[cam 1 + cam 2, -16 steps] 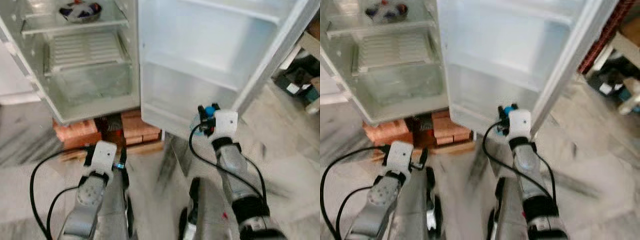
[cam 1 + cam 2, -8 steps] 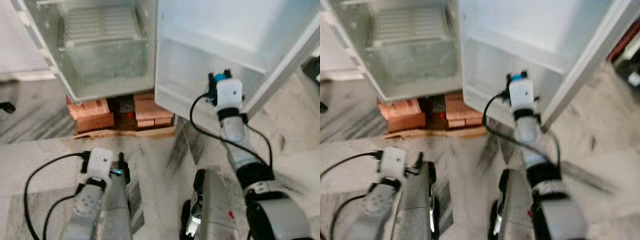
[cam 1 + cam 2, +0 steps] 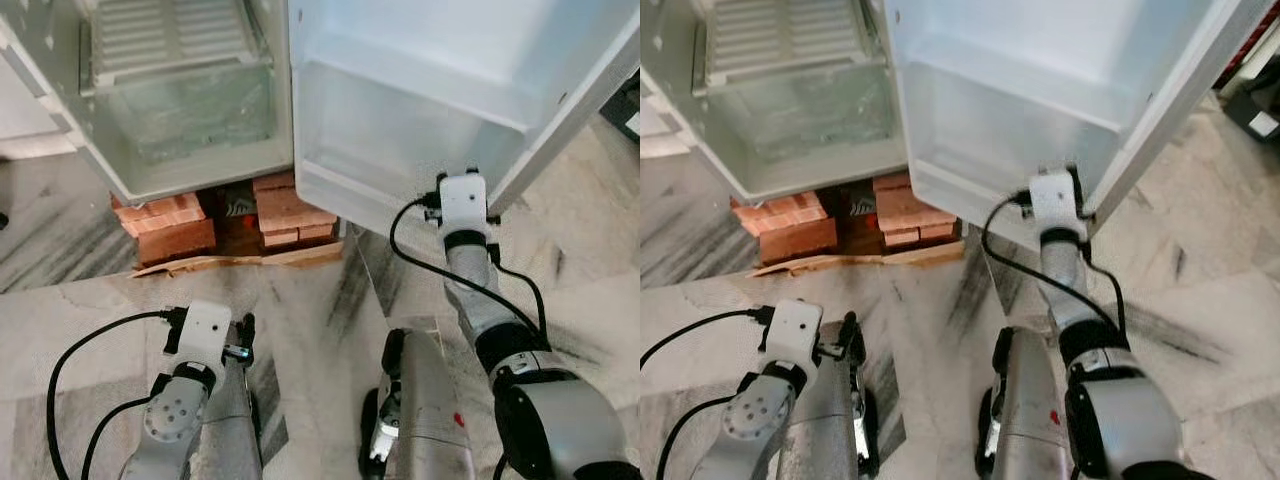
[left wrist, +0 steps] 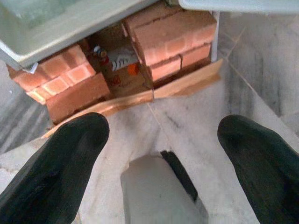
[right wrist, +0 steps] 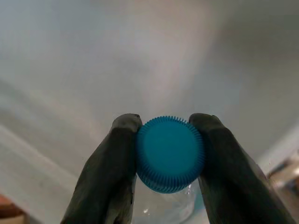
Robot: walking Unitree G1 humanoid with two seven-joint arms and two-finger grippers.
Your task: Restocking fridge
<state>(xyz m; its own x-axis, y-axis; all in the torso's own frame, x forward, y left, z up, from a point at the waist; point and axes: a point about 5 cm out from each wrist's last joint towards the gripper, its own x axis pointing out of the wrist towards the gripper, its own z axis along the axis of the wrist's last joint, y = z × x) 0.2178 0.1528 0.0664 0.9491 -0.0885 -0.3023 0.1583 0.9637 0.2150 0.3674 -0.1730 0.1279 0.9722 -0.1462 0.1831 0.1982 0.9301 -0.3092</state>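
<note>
Risk first: the bottle [image 5: 170, 200] is pinched only at its blue cap [image 5: 170, 160], so the clear body hangs free below the grip; a jolt or a bump on the front lip of the door shelf [image 3: 400, 195] could swing it, twist the cap between the fingers [image 5: 114, 168], or drop it onto the marble floor [image 3: 330, 300]. Judged, not seen: the grip is narrow for a bottle of unknown weight, and the ribbed cap could turn rather than hold. Right tool [image 5: 170, 161]: fingers closed tight on either side of the cap, touching it on both flanks, nothing else in contact. The arm reaches forward to the lower part of the open fridge door [image 3: 450, 90], wrist just at the shelf's edge; the bottle is not yet set in the shelf, as far as can be told. Left tool [image 4: 163, 154]: fingers spread wide, holding nothing, hanging low over the floor before the bricks [image 4: 173, 39] propping the fridge [image 3: 190, 110].
</note>
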